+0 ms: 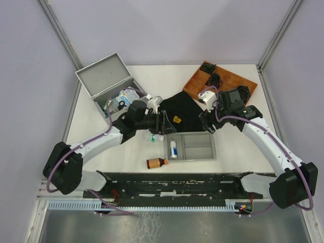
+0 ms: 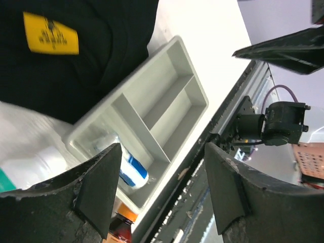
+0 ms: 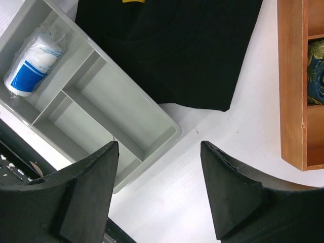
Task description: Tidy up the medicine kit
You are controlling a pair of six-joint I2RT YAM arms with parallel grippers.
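Medicine kit (image 1: 104, 76) open at far-left corner, tray (image 1: 200, 147) by front edge

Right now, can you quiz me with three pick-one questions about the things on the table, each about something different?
1. The lid of the silver-grey rectangular metal case is: A shut, B open, C missing.
2. The blue-and-white wrapped roll lies: A in the shallow grey divided plastic tray, B in the case, C on the case's lid.
3. The label on the black fabric pouch is: A red, B green, C yellow.
Answers: B, the case's inside shows; A, the roll lies in one end compartment; C, the patch is yellow.
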